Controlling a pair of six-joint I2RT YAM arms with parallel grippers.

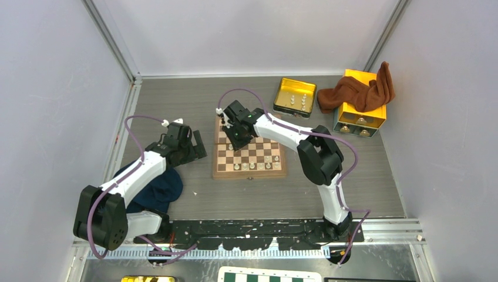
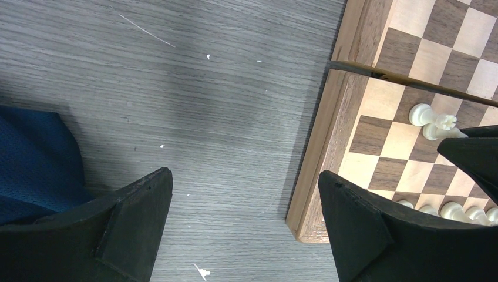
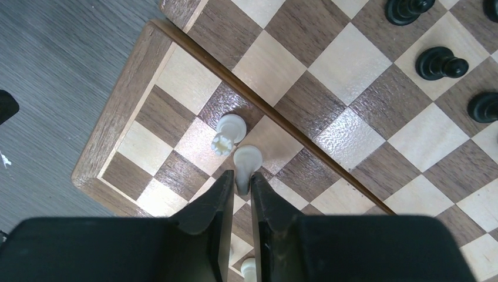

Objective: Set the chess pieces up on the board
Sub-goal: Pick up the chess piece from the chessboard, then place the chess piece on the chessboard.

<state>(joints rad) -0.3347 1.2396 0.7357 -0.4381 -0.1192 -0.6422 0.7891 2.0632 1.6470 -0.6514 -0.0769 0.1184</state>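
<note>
- right gripper [image 3: 242, 175] pinches a white piece [image 3: 247, 157], board's [image 1: 218, 171] 9 o'clock.
- left gripper [image 2: 244, 173] spread wide, empty.
- white row [image 1: 258, 166] at 6 o'clock half set; tin [image 1: 281, 88] holds more.

Grey table [image 1: 252, 202]: board [image 1: 258, 155]; tin [image 1: 292, 111]; blue cloth [image 1: 160, 188]

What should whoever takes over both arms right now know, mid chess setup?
The left gripper is open and empty, over the table beside the board.
The right gripper is pinched on a white piece near the board's left edge, with a second white piece close beside it.
Done: a row of white pieces lines the near edge, and some dark pieces stand across the fold.
Left: seat the held piece and its neighbour. A few pale pieces appear to sit in the yellow tray.
</note>
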